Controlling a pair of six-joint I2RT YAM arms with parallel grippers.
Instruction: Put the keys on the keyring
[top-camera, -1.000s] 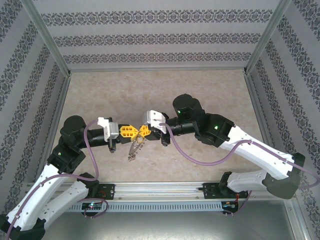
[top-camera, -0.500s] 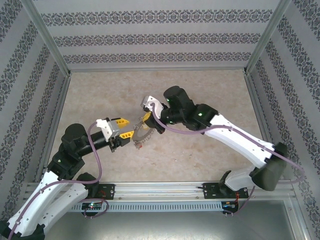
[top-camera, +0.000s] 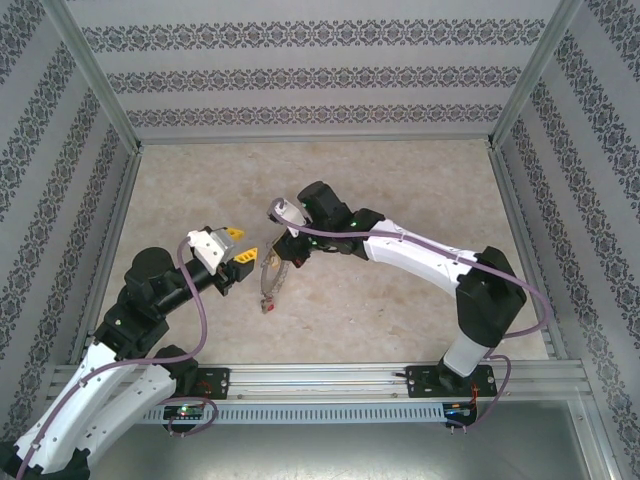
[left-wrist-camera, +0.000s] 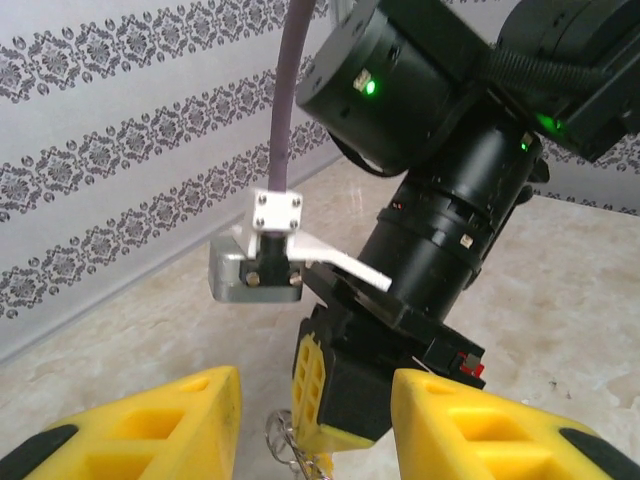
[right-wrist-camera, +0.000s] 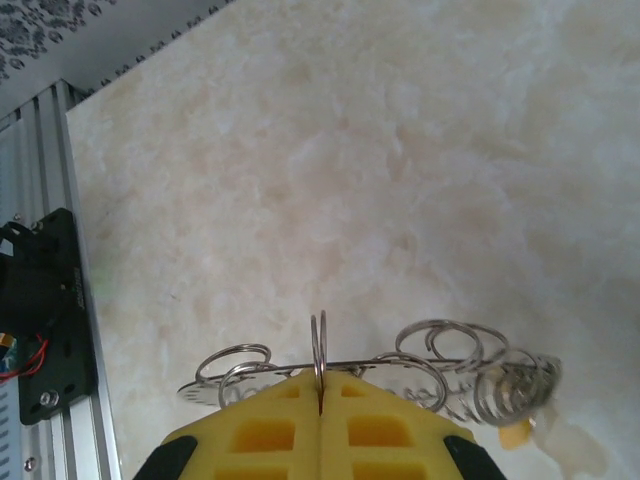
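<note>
Right wrist view, keyring (right-wrist-camera: 400, 362): you see the thin metal ring edge-on, lying across the frame just above the fingertips, with small wire loops fringing it on both sides.
Keys: a yellow key (right-wrist-camera: 513, 436) head hangs at the ring's right end. In the top external view a red key (top-camera: 267, 306) head sits at the ring's near end. The shafts are too small to make out.
Right gripper (right-wrist-camera: 320, 388): fingers pressed together, clamped on the keyring's rim at the seam between the two yellow pads.
Keyring position: the top external view places it left of the table's centre, running from the right gripper toward the near edge. You cannot tell whether its lower end touches the table.
Left gripper (top-camera: 240, 245): fingers partly open, holding nothing, just beside the keyring on its left.
Left wrist view: the right gripper's black wrist and one yellow finger stand beyond the gap between the left fingers, with wire loops below.
Table (top-camera: 420, 320): beige marbled surface beneath both arms.
</note>
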